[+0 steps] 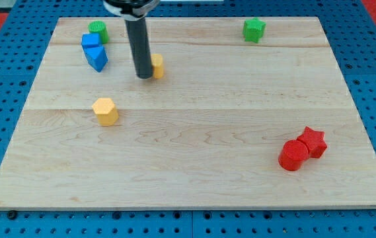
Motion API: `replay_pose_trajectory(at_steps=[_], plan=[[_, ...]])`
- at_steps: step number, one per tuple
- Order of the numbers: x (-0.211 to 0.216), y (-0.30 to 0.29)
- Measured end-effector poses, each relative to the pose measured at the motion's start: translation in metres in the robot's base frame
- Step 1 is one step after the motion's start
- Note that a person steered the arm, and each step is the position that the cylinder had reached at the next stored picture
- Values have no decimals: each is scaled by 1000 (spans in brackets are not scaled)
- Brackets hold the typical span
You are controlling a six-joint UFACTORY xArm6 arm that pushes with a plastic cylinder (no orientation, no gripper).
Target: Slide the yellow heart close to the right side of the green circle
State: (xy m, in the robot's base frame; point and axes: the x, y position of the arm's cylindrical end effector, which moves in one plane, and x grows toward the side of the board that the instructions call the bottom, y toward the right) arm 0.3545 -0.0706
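My tip (144, 76) touches the left side of the yellow heart (156, 65) (no jaws, just a rod), hiding part of it, with the green circle (98, 30) far-left beside the blue blocks (94, 51).

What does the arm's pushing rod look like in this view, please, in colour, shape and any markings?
My rod is a straight, smooth cylinder, dark grey to black, with a faint sheen along its side. Above it sits a wider dark collar with a pale edge, cut off by the view's top. My tip ends blunt. No cables or markings show.
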Motion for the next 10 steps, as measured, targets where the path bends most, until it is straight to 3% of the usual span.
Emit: replay_pose_trajectory(at_steps=[2,4,5,6,8,10], plan=[[-22,77],[-63,3],[-98,3],[-106,-1],[-111,-47],[-63,-9]])
